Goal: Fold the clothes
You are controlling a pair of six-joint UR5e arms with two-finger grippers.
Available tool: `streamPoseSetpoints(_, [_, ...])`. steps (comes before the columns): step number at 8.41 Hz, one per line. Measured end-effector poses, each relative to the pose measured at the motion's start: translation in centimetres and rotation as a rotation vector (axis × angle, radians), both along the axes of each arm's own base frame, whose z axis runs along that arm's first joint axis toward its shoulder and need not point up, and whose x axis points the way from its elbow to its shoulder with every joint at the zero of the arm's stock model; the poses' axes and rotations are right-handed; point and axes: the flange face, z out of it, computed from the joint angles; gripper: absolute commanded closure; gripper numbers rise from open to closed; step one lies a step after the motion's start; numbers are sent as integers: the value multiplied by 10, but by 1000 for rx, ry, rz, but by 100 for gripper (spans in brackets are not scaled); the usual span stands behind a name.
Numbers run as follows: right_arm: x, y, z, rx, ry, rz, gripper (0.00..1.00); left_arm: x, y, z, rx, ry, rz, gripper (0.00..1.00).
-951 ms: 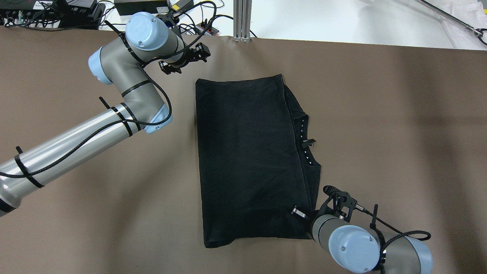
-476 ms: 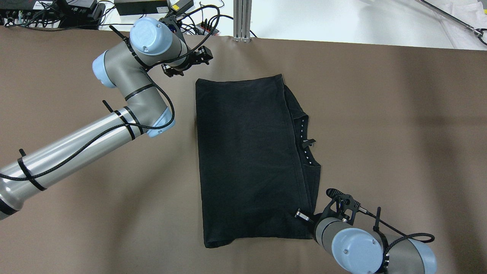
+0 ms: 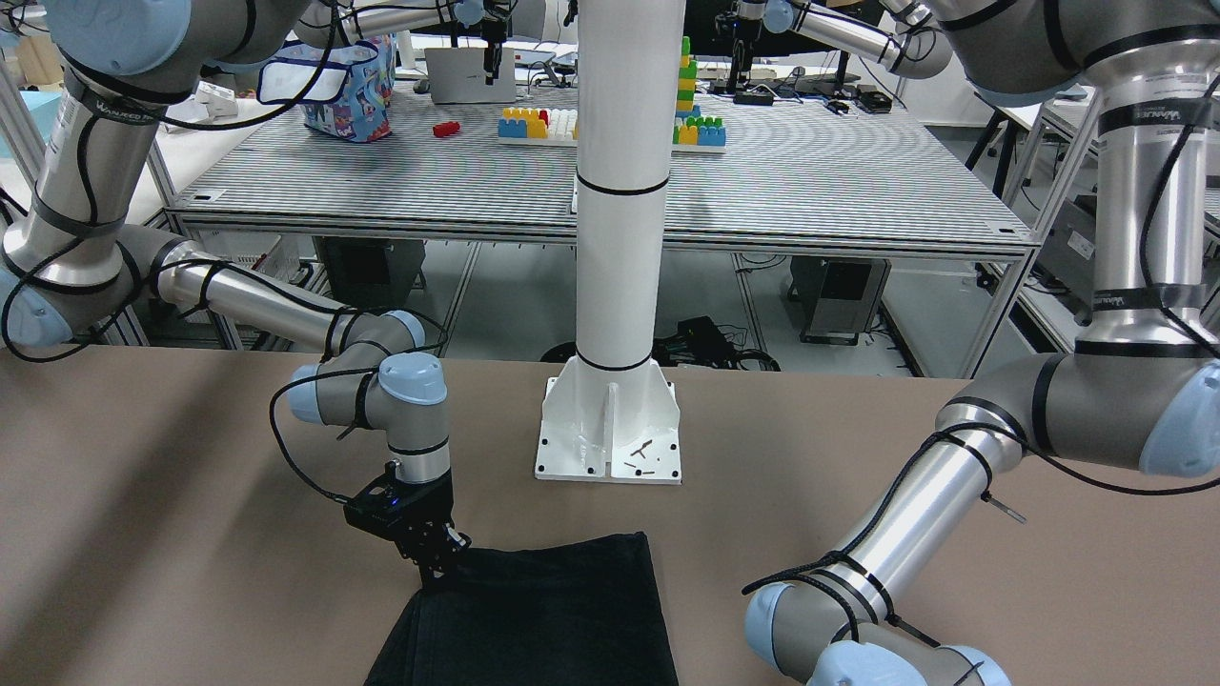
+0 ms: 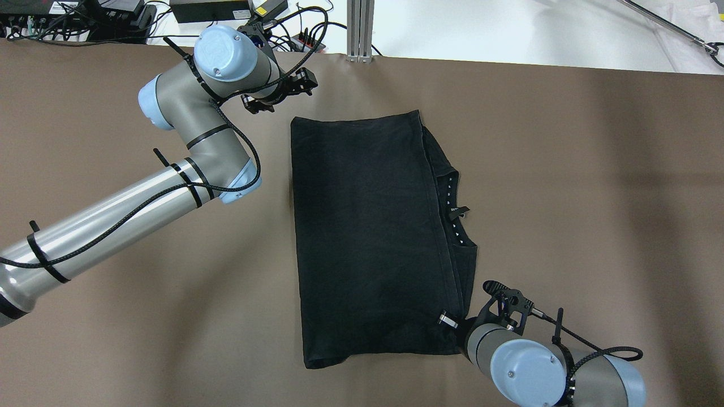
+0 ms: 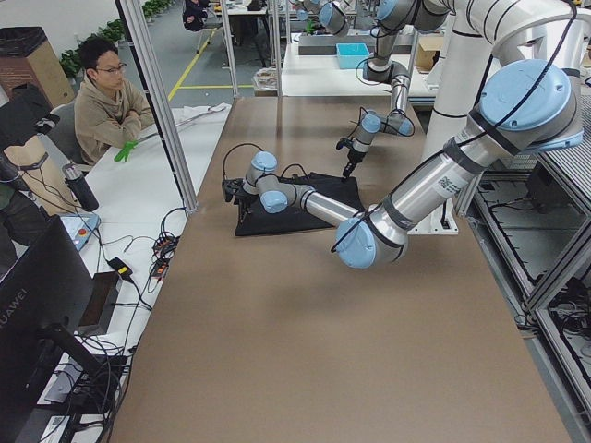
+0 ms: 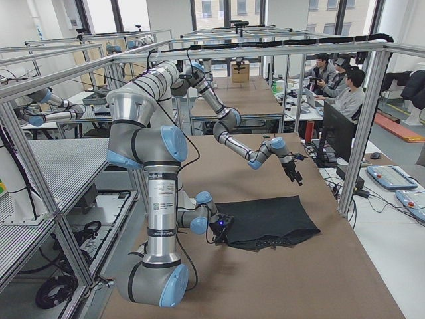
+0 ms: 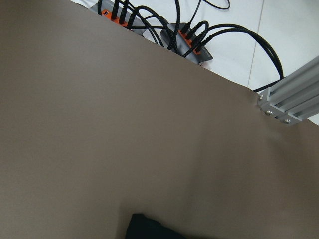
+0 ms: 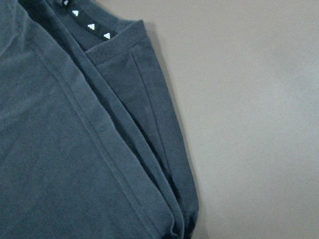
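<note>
Overhead exterior: one black, soft fabric garment, folded to a flat rectangle with its long side running away from the robot, lies mid-way across the brown counter. A collar band with small white marks shows along its right side.

Right gripper: at the garment's near right corner, tip over the seamed edge. In the front-facing view it comes down onto that corner and touches the cloth. Cannot tell whether it pinches the fabric; it is partly open and closing.

Left gripper: over bare counter just beyond the garment's far left corner, apart from the cloth. Wide open.
</note>
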Motion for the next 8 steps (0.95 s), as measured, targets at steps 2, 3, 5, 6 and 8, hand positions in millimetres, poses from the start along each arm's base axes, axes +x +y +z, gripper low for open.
streamPoseSetpoints(2, [-1, 0, 0, -3, -4, 2, 100, 0, 0, -2, -2, 4, -3, 0])
streamPoseSetpoints(3, [-1, 0, -1, -6, -8, 5, 100, 0, 0, -2, -5, 6, -6, 0])
streamPoseSetpoints(5, [3, 0, -14, -2, -37, 8, 100, 0, 0, -1, -8, 7, -7, 0])
streamPoseSetpoints(6, [7, 1, -25, 1, -57, 8, 100, -1, 3, -2, -3, 13, -5, 0])
streamPoseSetpoints(8, [14, 6, -46, 3, -99, 6, 100, -6, 27, 4, 11, 38, 11, 0])
